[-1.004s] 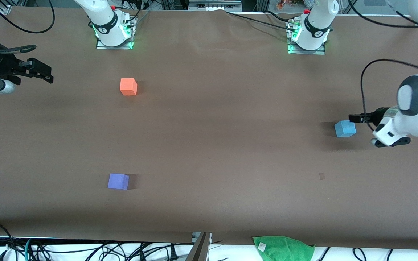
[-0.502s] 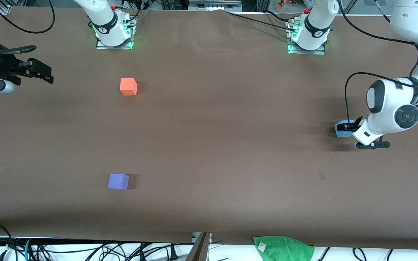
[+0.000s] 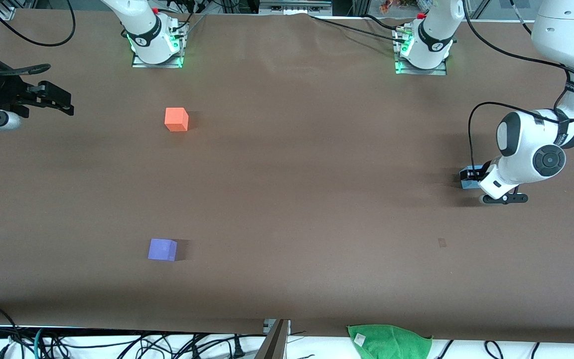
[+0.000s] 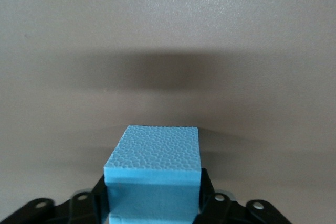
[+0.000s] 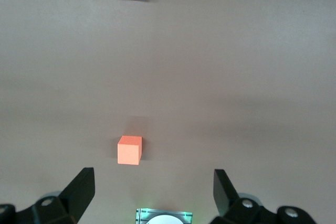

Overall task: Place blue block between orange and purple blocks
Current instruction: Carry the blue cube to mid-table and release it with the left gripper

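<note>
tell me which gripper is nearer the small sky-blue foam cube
Left. The left gripper straddles the small sky-blue foam cube; the right gripper waits, open, at the right arm's table end.

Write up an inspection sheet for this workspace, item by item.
Surface: brown table, with a small dark mark toward the left arm's end.
Job's things: blue block between the left hand's fingers, at the left arm's end; orange block and purple block toward the right arm's end, purple nearer the front camera.
Clutter: green cloth at the table's near edge.
Hands: left hand closing on the blue block; right hand open, waiting above the table.
Cables: black ones along the table's edges.
Surroundings: equipment beyond the table's far edge.
</note>
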You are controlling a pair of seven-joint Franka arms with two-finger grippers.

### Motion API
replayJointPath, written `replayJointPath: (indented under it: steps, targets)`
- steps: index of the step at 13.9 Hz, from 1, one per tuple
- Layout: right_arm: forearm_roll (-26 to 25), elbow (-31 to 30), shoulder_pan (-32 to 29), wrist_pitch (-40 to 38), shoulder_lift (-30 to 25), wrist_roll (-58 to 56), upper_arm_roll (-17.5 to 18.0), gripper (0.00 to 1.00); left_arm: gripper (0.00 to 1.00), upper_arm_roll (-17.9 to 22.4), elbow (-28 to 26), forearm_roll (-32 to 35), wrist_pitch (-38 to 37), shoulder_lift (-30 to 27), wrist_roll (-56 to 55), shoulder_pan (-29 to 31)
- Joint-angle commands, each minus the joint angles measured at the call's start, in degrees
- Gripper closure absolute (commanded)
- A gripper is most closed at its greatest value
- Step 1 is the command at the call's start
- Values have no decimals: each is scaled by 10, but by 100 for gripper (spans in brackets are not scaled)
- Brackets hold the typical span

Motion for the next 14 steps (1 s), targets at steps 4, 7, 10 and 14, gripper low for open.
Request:
replayJointPath:
  steps: [4,7,10,14]
  targets:
    - [3,25,-6,6,15,-11,2,0,92,-53,80,9,-164,-50,23,-1]
    - [3,25,-6,6,16,-11,2,0,95,-154,182,9,-319,-42,-11,-7]
    - [4,25,-5,9,16,-8,2,0,94,-229,242,7,-320,-10,-38,-74]
    - [5,25,-5,13,19,-1,3,0,88,-230,359,-56,-299,103,-198,-188]
